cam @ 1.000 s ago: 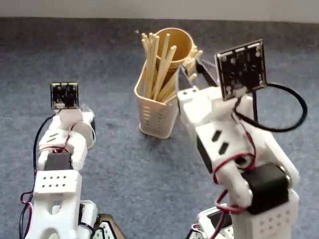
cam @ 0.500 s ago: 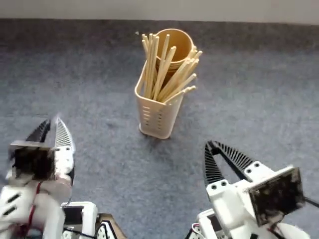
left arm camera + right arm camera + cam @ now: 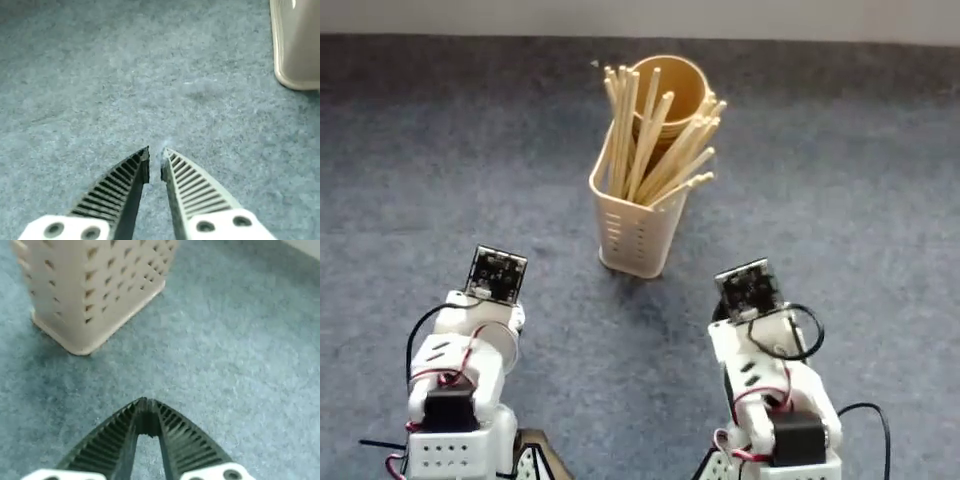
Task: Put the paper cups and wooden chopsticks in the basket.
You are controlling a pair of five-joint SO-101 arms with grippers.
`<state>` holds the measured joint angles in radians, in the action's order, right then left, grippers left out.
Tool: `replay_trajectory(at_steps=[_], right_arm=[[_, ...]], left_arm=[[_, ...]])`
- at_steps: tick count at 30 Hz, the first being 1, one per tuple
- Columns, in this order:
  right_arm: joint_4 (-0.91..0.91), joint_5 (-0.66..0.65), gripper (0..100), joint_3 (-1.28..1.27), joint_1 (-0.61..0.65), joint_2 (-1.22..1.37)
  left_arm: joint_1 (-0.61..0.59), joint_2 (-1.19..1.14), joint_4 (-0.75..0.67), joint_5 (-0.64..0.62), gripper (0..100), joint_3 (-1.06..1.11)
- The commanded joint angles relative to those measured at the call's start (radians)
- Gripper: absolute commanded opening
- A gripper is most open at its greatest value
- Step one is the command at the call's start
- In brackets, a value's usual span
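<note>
A tall cream basket (image 3: 636,235) with perforated walls stands upright on grey-blue carpet (image 3: 850,200), in the middle of the table's far half. A bundle of wooden chopsticks (image 3: 645,150) stands inside it, the sticks leaning and fanning out above the rim. Tan paper cups (image 3: 672,92) sit nested in the basket's far end, mouth up; there seem to be several, though the count is hard to make out.

Both arms are folded low at the near edge, well apart from the basket, the left arm (image 3: 460,350) on one side and the right arm (image 3: 770,385) on the other. The left gripper (image 3: 155,161) hangs above bare carpet, its jaws almost closed with only a sliver between the tips, holding nothing. The right gripper (image 3: 146,410) has its tips pressed together, also empty, with the basket's base just ahead of it.
</note>
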<state>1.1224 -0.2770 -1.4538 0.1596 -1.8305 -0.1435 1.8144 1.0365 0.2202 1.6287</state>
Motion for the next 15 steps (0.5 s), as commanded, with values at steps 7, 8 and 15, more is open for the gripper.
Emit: replay_trajectory(at_steps=[7, 8, 15], right_arm=[[-0.091, 0.157, 1.8, -0.252, -0.031, -0.004], [-0.101, 0.157, 1.8, -0.277, -0.031, -0.004], [-0.107, 0.157, 1.8, -0.351, -0.033, -0.004]], left_arm=[[0.039, 0.004, 0.014, 0.005, 8, 0.065], [0.039, 0.004, 0.037, 0.005, 8, 0.065], [0.042, 0.004, 0.318, 0.006, 8, 0.065]])
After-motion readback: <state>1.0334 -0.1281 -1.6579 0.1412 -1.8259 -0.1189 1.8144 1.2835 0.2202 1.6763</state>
